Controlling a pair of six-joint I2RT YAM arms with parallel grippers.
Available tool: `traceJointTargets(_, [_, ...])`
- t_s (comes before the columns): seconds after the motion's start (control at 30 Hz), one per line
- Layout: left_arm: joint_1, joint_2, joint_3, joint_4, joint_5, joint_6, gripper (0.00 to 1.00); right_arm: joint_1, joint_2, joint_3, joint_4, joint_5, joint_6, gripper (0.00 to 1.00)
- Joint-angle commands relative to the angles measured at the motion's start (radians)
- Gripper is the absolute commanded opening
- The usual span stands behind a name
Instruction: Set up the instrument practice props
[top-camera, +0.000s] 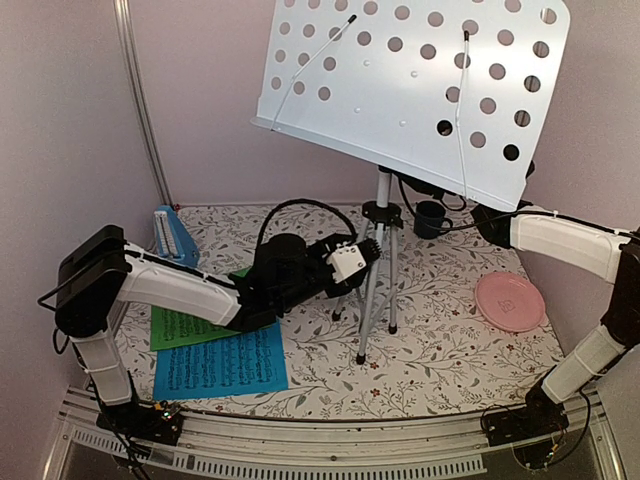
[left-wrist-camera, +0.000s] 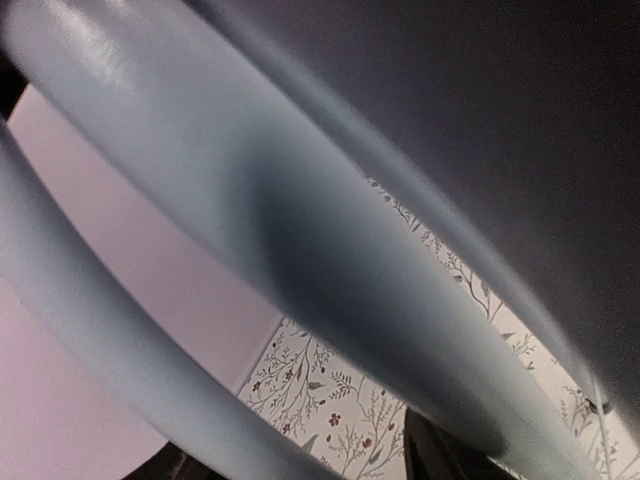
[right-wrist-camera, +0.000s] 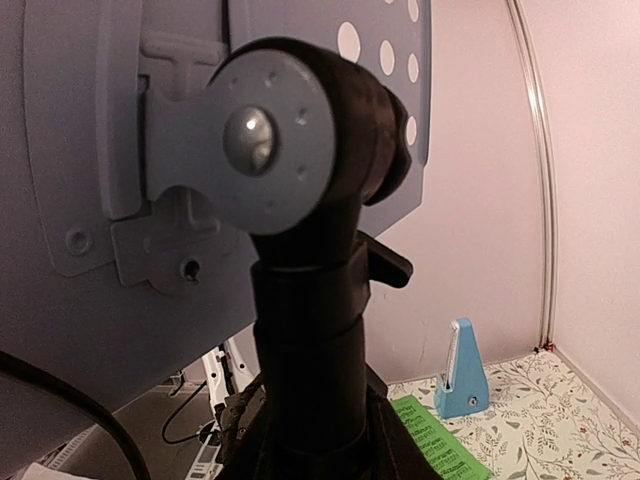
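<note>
Pale pink walls close in a floral-covered desk (top-camera: 450, 340), with the music stand (top-camera: 376, 290) upright near its middle on spread tripod legs. Its perforated panel (top-camera: 410, 90) tilts high over the scene.

The right claw (right-wrist-camera: 315, 440) is closed on the stand's black upper post just below the tilt joint, probably to steady it. The left claw (top-camera: 372, 252) sits low against the silver legs. Its own camera shows only blurred tubes, so I cannot tell whether it is gripping or apart.

The green sheet (top-camera: 185, 328) and blue sheet (top-camera: 220, 365) lie flat on the desk, partly under the left forearm and not yet on the panel. The metronome (top-camera: 172, 235) stands at the back left.

A dark mug (top-camera: 430, 218) sits just behind the stand and a pink plate (top-camera: 510, 300) lies to its right, both close to the right arm's path.
</note>
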Motion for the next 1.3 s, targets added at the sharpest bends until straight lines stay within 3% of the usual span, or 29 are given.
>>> traceJointTargets(0.0, [0.030, -0.028, -0.043, -0.011, -0.009, 0.001, 0.59, 0.016, -0.046, 0.059, 0.095, 0.102, 0.049, 0.00])
traceJointTargets(0.3, [0.086, -0.147, -0.161, 0.004, 0.304, -0.262, 0.59, 0.016, -0.069, 0.052, 0.008, 0.114, -0.036, 0.00])
traceJointTargets(0.6, [0.087, -0.100, -0.073, -0.052, 0.260, -0.331, 0.45, 0.016, -0.071, 0.063, 0.007, 0.099, -0.021, 0.00])
traceJointTargets(0.9, [0.080, -0.077, 0.021, -0.088, 0.192, -0.278, 0.41, 0.016, -0.076, 0.064, 0.011, 0.095, -0.007, 0.00])
traceJointTargets(1.27, [0.053, -0.077, 0.013, -0.089, 0.105, -0.122, 0.11, 0.016, -0.105, 0.113, -0.042, 0.108, -0.030, 0.00])
